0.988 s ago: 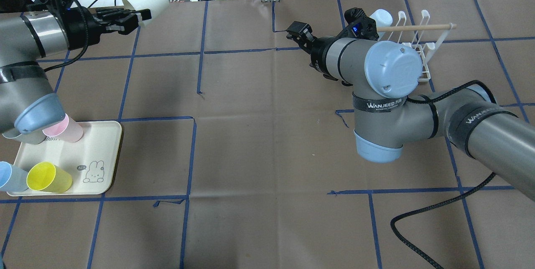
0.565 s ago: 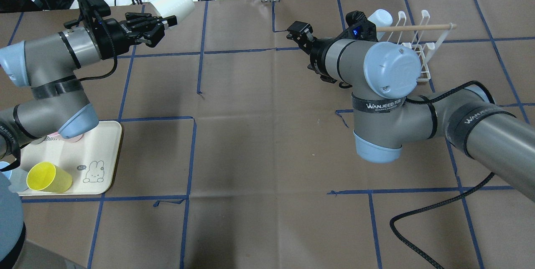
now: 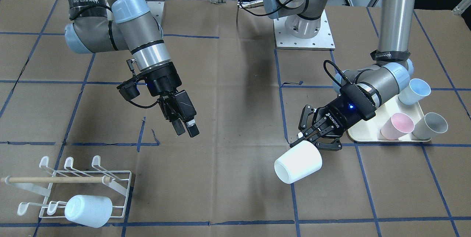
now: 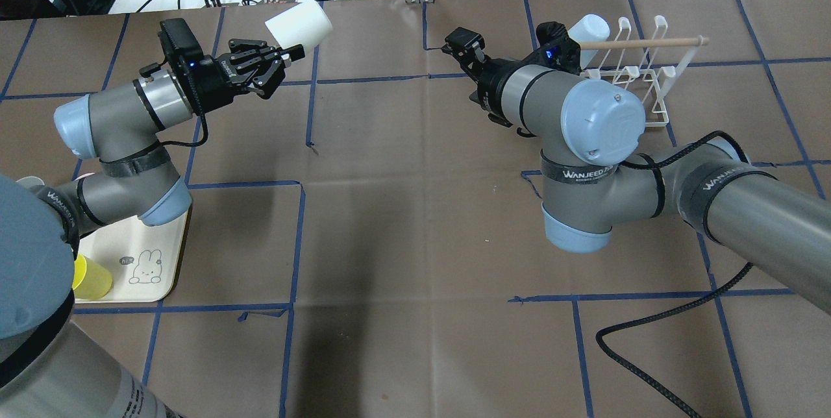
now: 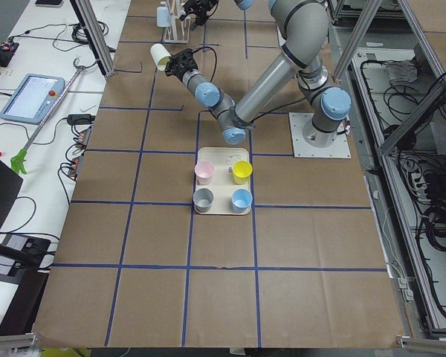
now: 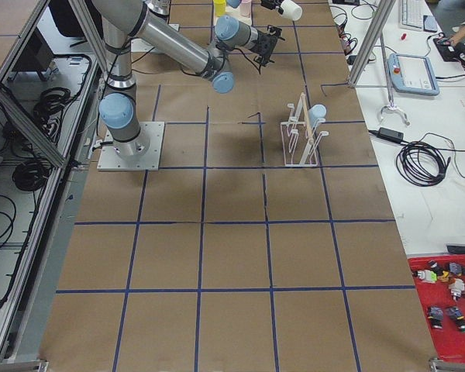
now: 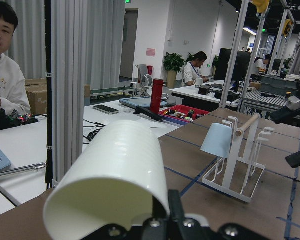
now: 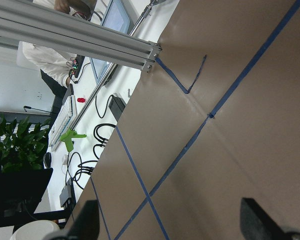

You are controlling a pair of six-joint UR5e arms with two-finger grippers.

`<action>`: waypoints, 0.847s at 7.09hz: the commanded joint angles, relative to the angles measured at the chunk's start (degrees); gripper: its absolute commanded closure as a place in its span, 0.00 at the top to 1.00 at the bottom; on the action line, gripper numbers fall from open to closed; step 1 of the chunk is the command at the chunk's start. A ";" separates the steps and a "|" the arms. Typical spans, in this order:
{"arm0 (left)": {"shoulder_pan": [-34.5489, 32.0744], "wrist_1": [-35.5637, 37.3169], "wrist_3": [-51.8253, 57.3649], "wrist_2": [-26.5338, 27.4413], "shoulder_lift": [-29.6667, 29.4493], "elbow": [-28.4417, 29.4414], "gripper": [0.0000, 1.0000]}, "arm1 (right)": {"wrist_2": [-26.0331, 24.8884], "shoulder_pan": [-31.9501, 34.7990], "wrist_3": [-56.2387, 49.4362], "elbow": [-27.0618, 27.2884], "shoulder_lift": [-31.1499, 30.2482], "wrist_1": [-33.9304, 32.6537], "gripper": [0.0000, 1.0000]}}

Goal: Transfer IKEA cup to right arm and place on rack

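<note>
- My left hand (image 3: 307,139) is clenched on the rim of the white IKEA cup (image 3: 298,167).
- The cup is held in the air on its side, over the far left part of the desk (image 3: 228,178), with its closed base pointing away from my wrist.
- My right hand (image 3: 186,129) is released, its fingers spread wide and holding nothing. It hangs above the desk, well apart from the cup.
- The rack (image 3: 96,161) stands at the far right of the desk, with a wooden dowel (image 3: 55,180) across it.
- A pale blue cup (image 3: 88,210) sits upside down on one of its far prongs.
- The cream tray (image 3: 368,128) lies on the left, nearer to me than my left hand. It carries a pink cup (image 3: 397,126), a grey cup (image 3: 429,126), a light blue cup (image 3: 415,91) and a yellow cup (image 4: 91,282).
</note>
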 commanded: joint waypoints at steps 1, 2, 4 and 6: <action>-2.40 0.68 -2.49 1.18 1.61 -2.53 0.04 | 0.95 0.57 3.09 -5.29 6.00 -3.13 1.00; -2.58 1.46 -2.49 1.80 3.44 -5.25 0.04 | 0.69 1.62 5.20 -7.76 7.95 -3.42 1.00; -5.89 1.38 -2.41 7.67 6.26 -8.70 0.04 | 0.07 4.43 5.40 -8.48 8.68 -3.68 1.00; -9.17 1.21 -2.49 13.67 6.27 -7.74 0.04 | 0.16 6.37 5.31 -11.28 8.23 -3.51 1.00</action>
